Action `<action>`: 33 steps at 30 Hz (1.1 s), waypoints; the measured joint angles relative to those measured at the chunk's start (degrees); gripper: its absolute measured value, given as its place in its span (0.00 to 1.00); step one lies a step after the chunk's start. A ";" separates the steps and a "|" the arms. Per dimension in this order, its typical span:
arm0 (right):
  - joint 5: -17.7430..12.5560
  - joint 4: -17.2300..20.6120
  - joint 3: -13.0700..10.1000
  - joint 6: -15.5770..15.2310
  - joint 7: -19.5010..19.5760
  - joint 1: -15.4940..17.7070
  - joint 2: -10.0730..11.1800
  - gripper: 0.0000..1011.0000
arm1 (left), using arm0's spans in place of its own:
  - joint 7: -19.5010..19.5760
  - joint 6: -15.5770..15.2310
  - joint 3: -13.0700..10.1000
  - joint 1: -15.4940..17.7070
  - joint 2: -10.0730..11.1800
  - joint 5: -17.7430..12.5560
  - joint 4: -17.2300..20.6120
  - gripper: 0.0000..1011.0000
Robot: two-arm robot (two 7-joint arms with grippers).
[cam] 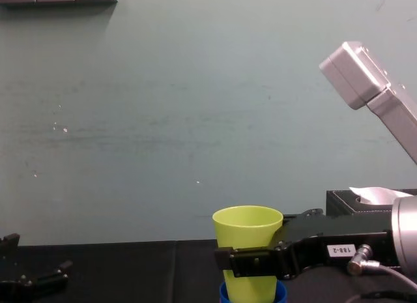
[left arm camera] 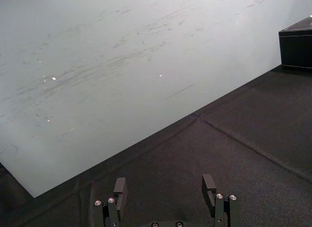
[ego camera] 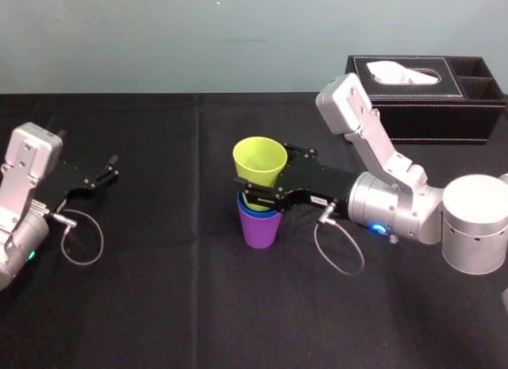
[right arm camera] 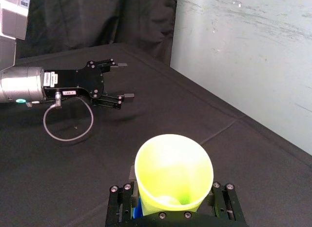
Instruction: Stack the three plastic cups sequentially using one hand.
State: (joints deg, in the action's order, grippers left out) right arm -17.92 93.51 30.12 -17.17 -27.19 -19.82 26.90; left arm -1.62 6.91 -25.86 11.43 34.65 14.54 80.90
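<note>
Left gripper (ego camera: 113, 167) sits parked at the table's (ego camera: 159, 305) left edge with its fingers spread and nothing in them. It is well apart from the cups, so no risk there and no help either. At centre the purple cup (ego camera: 259, 230) stands upright on the table with the blue cup (ego camera: 244, 204) nested in it, only the blue rim band showing. The yellow-green cup (ego camera: 259, 161) has its base inside the blue one but isn't seated yet. In the head view it stands roughly in line with the stack's axis. Right gripper (ego camera: 262, 178) is pinching it low down, one finger on each side. Main risk as I read it: pushing down with any tilt wedges the cup wall on the blue rim, and since nothing braces the stack, the side load slides or tips the lot. Second: the fingers ride low on the cup, just above the blue rim, so they may hit it before the cup bottoms out, leaving it half-seated and cocked. Third: smooth tapered plastic. If only one pad lets go, pulling away could drag the top cup out or topple the stack. The gripper's cable loop (ego camera: 340, 254) hangs near the purple cup's base and could snag it. Tissue box (ego camera: 429, 99) at far right rear is well clear.
</note>
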 joint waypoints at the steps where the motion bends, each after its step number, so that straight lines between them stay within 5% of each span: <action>1: 0.00 0.01 0.00 0.00 0.00 0.00 0.00 0.73 | 0.00 0.00 0.00 0.00 0.00 0.00 0.00 1.00; 8: 0.01 0.11 -0.03 0.00 0.01 0.02 0.03 0.78 | 0.00 0.00 0.00 0.00 0.00 0.00 0.00 1.00; 15: 0.03 0.18 -0.06 -0.01 0.02 0.05 0.05 0.98 | 0.00 0.00 0.00 0.00 0.00 0.00 0.00 1.00; 33: 0.53 1.04 -0.45 0.25 1.04 0.71 0.26 0.99 | 0.00 0.00 0.00 0.00 0.00 0.00 0.00 1.00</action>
State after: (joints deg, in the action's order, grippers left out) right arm -17.39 94.55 29.67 -16.91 -26.15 -19.11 27.15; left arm -1.62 6.91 -25.86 11.43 34.65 14.55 80.90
